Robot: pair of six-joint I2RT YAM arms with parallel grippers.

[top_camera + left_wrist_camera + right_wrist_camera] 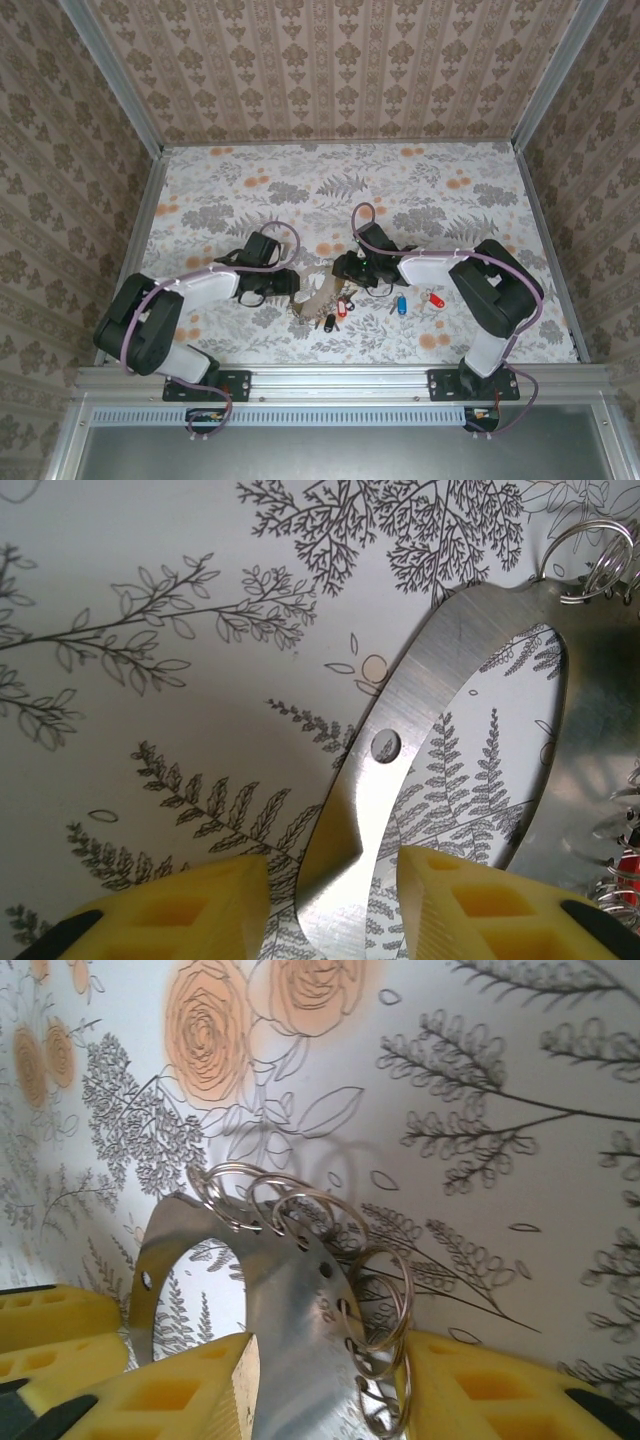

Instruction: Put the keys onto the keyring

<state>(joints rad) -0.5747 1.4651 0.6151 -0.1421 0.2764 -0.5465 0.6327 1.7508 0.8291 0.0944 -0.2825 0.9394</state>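
The keyring [314,299] is a wide metal band lying flat on the table between my two grippers. Small wire rings [335,1222] hang from holes along its rim. In the left wrist view the band [440,670] runs between my left gripper's [333,880] yellow fingers, with a gap on each side, so that gripper is open. My right gripper [330,1360] is part open across the band [290,1300]: one finger is by its edge and the other is by the wire rings. Loose keys lie on the table: blue [402,303], red [434,298], dark red [341,308] and black [328,322].
The floral table [330,190] has patterned walls at the back and both sides. A metal rail [340,378] with the arm bases runs along the near edge. The two grippers [268,278] [356,268] sit close together, a little forward of the table's middle.
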